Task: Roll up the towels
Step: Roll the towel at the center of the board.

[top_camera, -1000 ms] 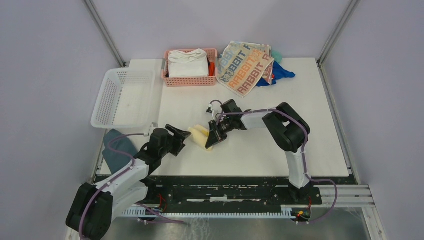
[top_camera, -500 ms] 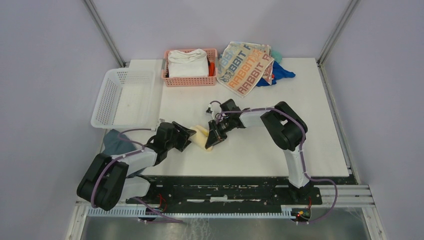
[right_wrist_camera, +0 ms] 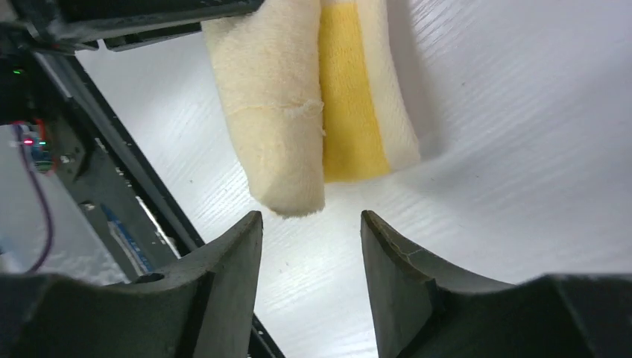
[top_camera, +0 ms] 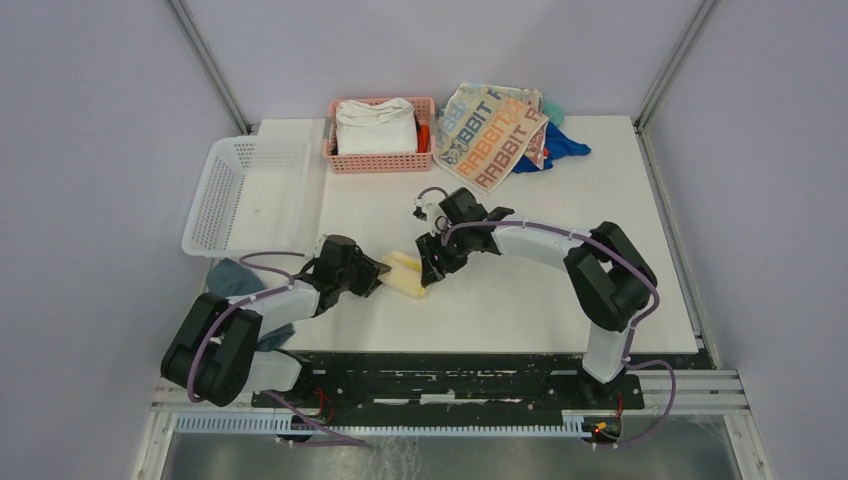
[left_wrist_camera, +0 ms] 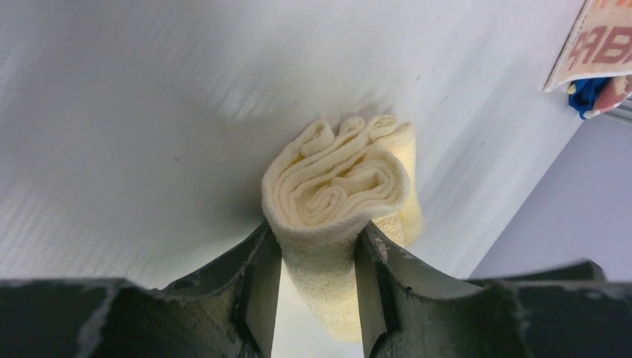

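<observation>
The yellow towel [top_camera: 405,273] is rolled into a short, thick roll lying on its side, well in front of the pink basket [top_camera: 380,165]. The left wrist view shows its end as a loose spiral of pale, fuzzy layers. That end is pinched between the fingers of the left gripper [left_wrist_camera: 317,250]. The beige RABBIT towel [top_camera: 490,135], lettered in orange and blue, lies spread out flat and askew, just right of the basket.
</observation>
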Available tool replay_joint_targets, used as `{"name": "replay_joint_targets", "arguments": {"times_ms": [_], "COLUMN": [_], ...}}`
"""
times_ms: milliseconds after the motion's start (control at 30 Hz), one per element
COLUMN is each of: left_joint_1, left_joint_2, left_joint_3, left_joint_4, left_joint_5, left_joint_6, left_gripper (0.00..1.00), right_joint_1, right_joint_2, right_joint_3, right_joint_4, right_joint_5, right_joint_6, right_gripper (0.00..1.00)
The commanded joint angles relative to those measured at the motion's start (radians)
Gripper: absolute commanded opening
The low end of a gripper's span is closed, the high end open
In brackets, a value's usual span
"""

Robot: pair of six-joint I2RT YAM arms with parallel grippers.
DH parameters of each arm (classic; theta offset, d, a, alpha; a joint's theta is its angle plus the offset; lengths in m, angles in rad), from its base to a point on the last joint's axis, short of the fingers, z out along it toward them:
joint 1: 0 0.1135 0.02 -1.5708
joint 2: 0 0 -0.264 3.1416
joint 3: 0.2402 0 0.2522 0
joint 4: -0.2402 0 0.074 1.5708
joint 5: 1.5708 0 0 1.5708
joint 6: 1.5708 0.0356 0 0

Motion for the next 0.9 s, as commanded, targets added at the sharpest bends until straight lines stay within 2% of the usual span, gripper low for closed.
{"name": "replay_joint_targets", "arguments": {"times_ms": [0, 67, 200, 433, 600, 733, 867], "left_joint_1": [0.004, 0.004, 0.004, 0.004, 0.003, 0.003, 0.003], "left_joint_2": [0.046, 0.049, 0.055, 0.058, 0.072, 0.096, 0.136], "left_joint_3": [0.028, 0.038, 0.067, 0.083, 0.093, 0.12, 0.18], "left_joint_4": [-0.165, -0.175, -0.202, -0.215, -0.214, -0.208, -0.203], "left_joint_5": [-0.071, -0.07, -0.069, -0.06, -0.046, -0.034, -0.016], "left_joint_6": [0.042, 0.051, 0.079, 0.095, 0.113, 0.158, 0.235], "left_gripper": [0.46, 0.46, 0.49, 0.53, 0.56, 0.58, 0.63], "right_joint_1": [0.083, 0.137, 0.252, 0.356, 0.372, 0.372, 0.358], "right_joint_2": [-0.159, -0.184, -0.175, -0.063, 0.014, 0.066, 0.108], "right_joint_3": [0.0, 0.004, 0.023, 0.071, 0.091, 0.097, 0.111], "right_joint_4": [-0.053, -0.041, 0.0, 0.033, 0.018, -0.006, -0.056], "right_joint_5": [0.328, 0.427, 0.574, 0.708, 0.748, 0.741, 0.68], "right_joint_6": [-0.16, -0.208, -0.294, -0.378, -0.406, -0.411, -0.378], "right_gripper": [0.61, 0.66, 0.68, 0.7, 0.69, 0.61, 0.4]}}
